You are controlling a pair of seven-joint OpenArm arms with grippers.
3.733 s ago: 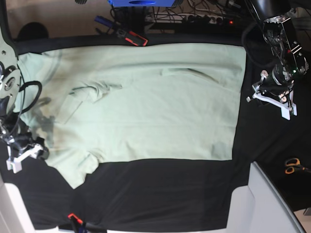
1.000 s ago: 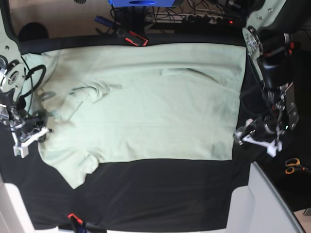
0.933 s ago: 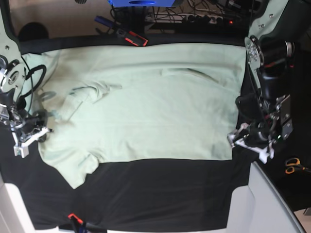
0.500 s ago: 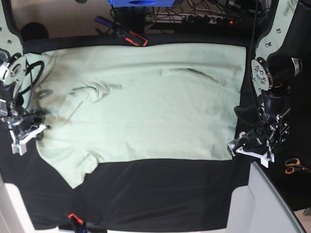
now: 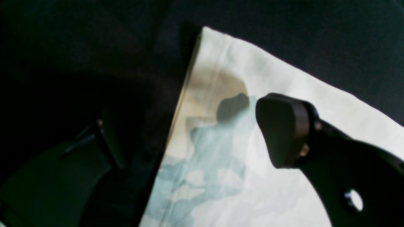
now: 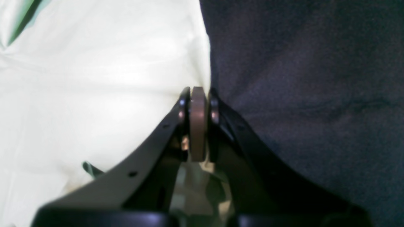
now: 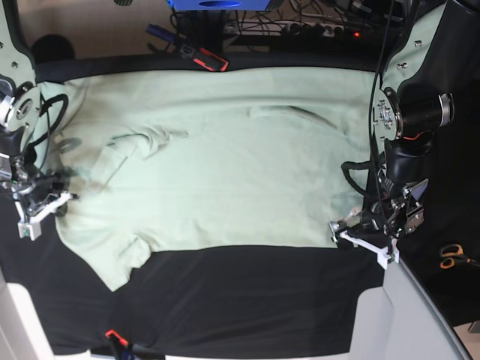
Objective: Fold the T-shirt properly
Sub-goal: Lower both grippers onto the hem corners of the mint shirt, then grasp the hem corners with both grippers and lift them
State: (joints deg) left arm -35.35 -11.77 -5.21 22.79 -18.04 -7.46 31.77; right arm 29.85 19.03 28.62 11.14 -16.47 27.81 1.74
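**A:** Two arms in play, so check both. The T-shirt [image 7: 225, 157] lies flat on the black tablecloth [image 7: 247, 300], filling the upper and middle of the base view, collar end at frame left, hem at frame right. What do you read on the left gripper [image 7: 361, 238]?

**B:** It has dropped from the upper right of the base view to the lower right, and now sits at the shirt's lower hem corner. Jaws spread wide. In the left wrist view one finger [image 5: 281, 129] hangs over the cloth, the other sits over the tablecloth at frame left, so the hem edge [image 5: 180, 126] runs between them. Nothing held yet.

**A:** And your right gripper [image 7: 41, 206]?

**B:** Clenched. In the right wrist view the pads meet right at the shirt's edge [image 6: 202, 75]. It looks pinched on the fabric near the shoulder, but I can't see cloth between the pads, so treat that as likely, not certain. It has barely moved over the last second.

**A:** Meaning?

**B:** You're one close away from a two-point hold along the shirt's lower edge. My guess is the lengthwise fold comes next. Watch you don't pinch the tablecloth with the hem.
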